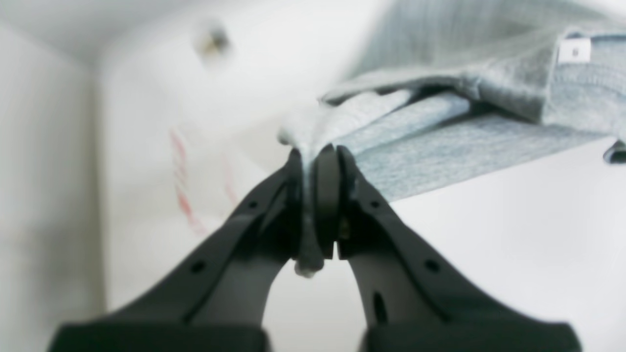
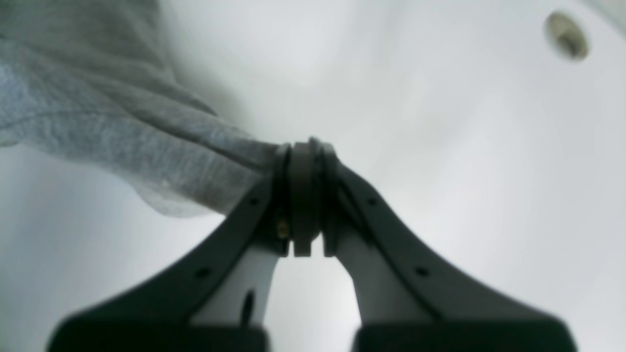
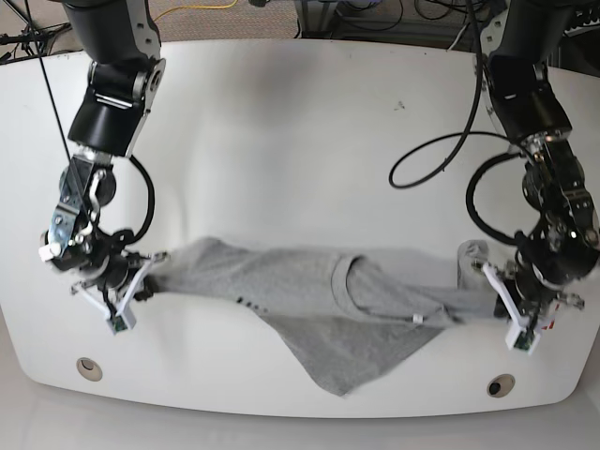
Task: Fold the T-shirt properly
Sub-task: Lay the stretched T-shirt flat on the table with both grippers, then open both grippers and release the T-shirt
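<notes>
Left tool [image 1: 318, 156]: jaws closed on a bunched fold of the T-shirt [image 1: 440, 142]; grey fabric is pinched between the pads and a small tuft protrudes below them. In the base view this tool [image 3: 494, 281] sits at 3 o'clock of the garment.

Right tool [image 2: 303, 151]: jaws closed on a gathered edge of the T-shirt [image 2: 146, 151], which trails away toward 10 o'clock in the right wrist view. In the base view this tool [image 3: 141, 270] sits at 9 o'clock of the garment.

T-shirt [image 3: 319, 305]: stretched in a band between the two tools over the near half of the white table [image 3: 300, 141]. A triangular flap hangs toward 6 o'clock. The ribbed neck opening [image 3: 361, 281] lies right of centre. A small white tag [image 1: 573, 50] shows near the collar.

Two round holes [image 3: 89, 367] are set in the near table edge, one per corner.
</notes>
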`<state>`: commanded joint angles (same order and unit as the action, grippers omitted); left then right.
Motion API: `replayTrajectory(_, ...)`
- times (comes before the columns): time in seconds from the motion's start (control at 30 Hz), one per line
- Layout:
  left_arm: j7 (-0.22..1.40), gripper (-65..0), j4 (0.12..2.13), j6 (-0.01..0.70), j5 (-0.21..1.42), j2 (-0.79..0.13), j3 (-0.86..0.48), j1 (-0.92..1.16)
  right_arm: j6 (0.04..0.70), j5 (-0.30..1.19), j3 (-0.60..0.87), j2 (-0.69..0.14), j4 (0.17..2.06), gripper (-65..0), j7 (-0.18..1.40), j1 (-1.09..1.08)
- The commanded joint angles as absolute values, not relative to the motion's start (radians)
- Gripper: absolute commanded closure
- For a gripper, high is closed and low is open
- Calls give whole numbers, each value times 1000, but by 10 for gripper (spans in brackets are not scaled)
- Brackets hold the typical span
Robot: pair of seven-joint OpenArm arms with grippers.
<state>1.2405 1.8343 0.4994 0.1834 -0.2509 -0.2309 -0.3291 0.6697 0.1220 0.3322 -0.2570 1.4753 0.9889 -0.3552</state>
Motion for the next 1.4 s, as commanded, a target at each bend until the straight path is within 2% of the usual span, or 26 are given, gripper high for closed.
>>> replayTrajectory(0.2,1241,0,1851,499,183,-275,-226,-143,670,120,395,-216,1523,0,986,-189)
replayTrajectory(0.43,1241,0,1848,499,182,-312,-226,-8,670,120,403,-208,1523,0,986,-82)
replayTrajectory(0.9,1227,-1,1844,499,182,-358,-223,62,670,119,401,-186,1523,0,984,-36)
replayTrajectory(1.0,1227,-72,1844,499,182,-358,-222,62,670,119,401,-186,1524,0,984,-39)
replayTrajectory(1.1,1227,-196,1844,499,182,-358,-222,61,670,119,401,-183,1531,-11,980,-53)
replayTrajectory(1.17,1230,-275,1845,499,182,-358,-222,62,668,119,401,-183,1555,-52,978,-58)
replayTrajectory(1.23,1231,-389,1845,499,182,-360,-222,59,665,120,401,-177,1603,-162,980,-56)
replayTrajectory(1.3,1231,-471,1845,499,182,-361,-222,58,664,120,403,-165,1658,-281,980,-58)
replayTrajectory(1.33,1231,-493,1848,499,182,-361,-222,58,664,120,403,-162,1676,-322,980,-58)
replayTrajectory(1.37,1231,-518,1853,499,183,-361,-223,56,667,120,403,-160,1724,-417,980,-58)
replayTrajectory(1.4,1231,-519,1853,499,183,-361,-223,56,668,120,403,-159,1736,-441,980,-58)
